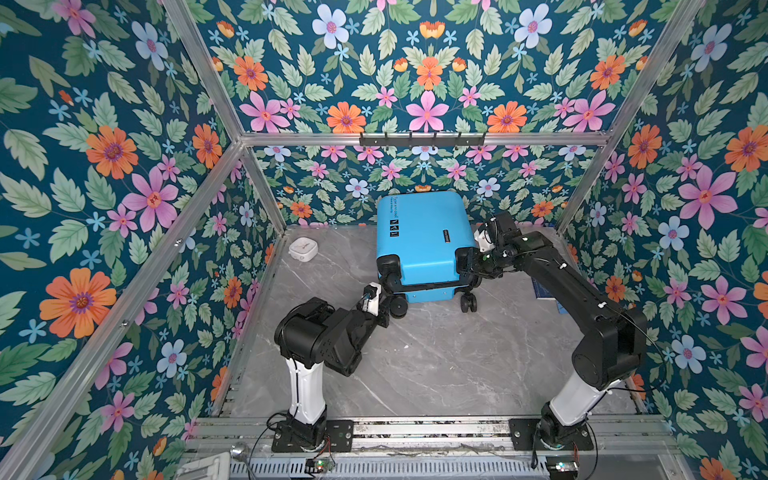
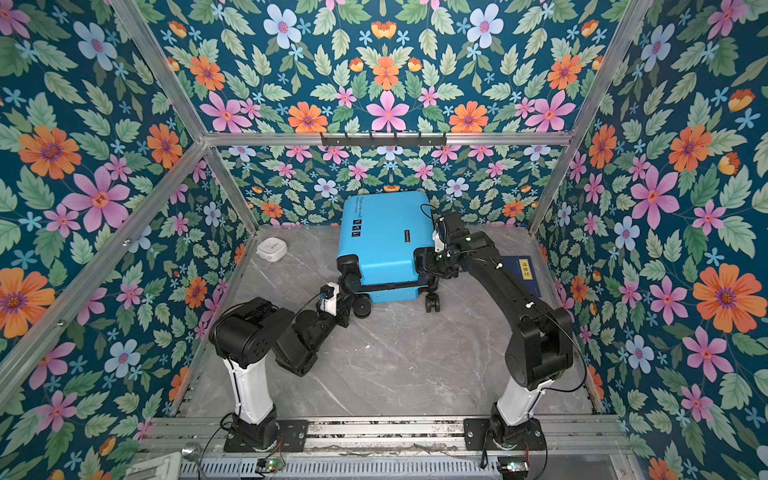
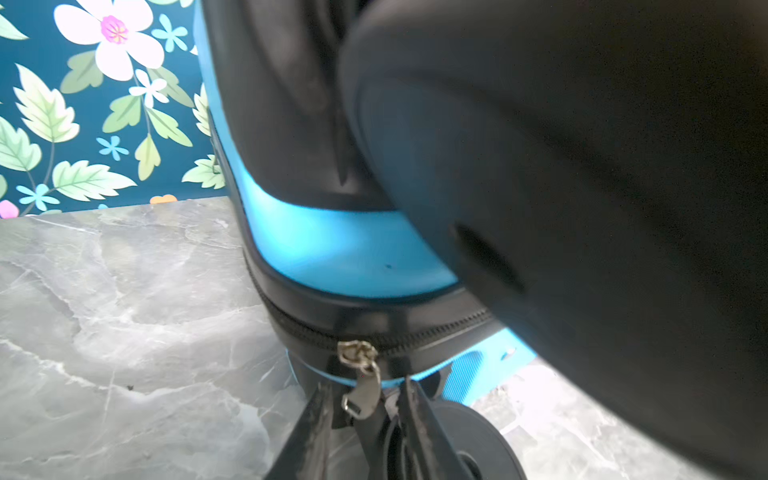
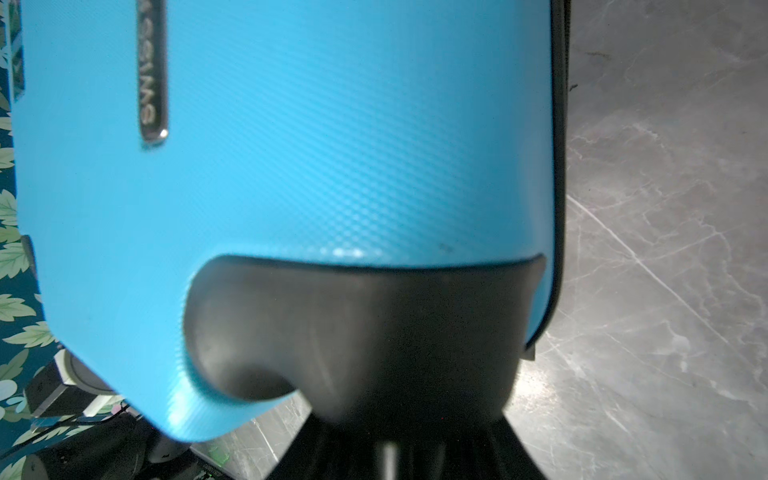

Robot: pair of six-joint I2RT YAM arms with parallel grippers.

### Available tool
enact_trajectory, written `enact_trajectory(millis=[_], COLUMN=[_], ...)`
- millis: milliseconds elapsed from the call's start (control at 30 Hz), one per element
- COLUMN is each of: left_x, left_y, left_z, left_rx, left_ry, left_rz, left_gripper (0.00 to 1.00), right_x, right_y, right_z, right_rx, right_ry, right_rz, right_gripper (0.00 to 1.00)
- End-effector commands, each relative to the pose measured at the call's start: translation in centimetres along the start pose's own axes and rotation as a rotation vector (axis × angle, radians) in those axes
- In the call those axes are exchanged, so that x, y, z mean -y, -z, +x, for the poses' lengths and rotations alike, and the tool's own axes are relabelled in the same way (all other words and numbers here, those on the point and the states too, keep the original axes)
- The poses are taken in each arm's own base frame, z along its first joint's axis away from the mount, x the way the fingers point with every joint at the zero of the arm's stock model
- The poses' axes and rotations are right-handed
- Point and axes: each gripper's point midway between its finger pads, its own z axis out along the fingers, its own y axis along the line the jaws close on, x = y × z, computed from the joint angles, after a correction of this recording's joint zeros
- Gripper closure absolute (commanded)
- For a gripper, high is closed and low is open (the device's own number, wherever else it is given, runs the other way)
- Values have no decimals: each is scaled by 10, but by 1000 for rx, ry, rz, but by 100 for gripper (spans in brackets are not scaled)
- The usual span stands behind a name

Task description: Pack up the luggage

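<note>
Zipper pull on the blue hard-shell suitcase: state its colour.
Silver zipper pull, best in the left wrist view.

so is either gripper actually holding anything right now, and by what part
The right gripper grips the luggage by a black corner wheel housing. The left gripper holds nothing yet: its fingers straddle the zipper pull, not pinching it.

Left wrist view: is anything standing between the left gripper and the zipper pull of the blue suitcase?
Nothing visible does. The metal zipper pull of the blue suitcase hangs directly between the fingers of the left gripper, with small gaps on both sides. A black caster wheel sits farther back, not in the way.
</note>
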Motion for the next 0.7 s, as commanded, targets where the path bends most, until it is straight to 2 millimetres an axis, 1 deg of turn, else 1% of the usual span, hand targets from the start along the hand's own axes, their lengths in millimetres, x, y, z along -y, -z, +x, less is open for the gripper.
enact_trajectory(millis=[0,200,267,433,633,667], left_x=[1,-3,-2,1,3,3], left_y=[0,1,1,2,3,4], left_z=[-11,-13,-15,-19,-18,-18], left_rx=[47,49,55,63,59,60], left_ry=[-13,1,-1,-7,-18,-22], left_rz=[14,3,14,29,38,39], left_gripper=[71,79,84,90,100,100], right_x=[-3,-1,0,1,1,1], right_y=[6,6,5,5,6,5], right_z=[-5,-2,-1,0,0,1], right_rx=[23,19,16,14,14,12], right_ry=[15,16,16,16,17,18], right_rz=[-3,5,6,7,7,8], right_gripper=[91,91,91,91,91,91])
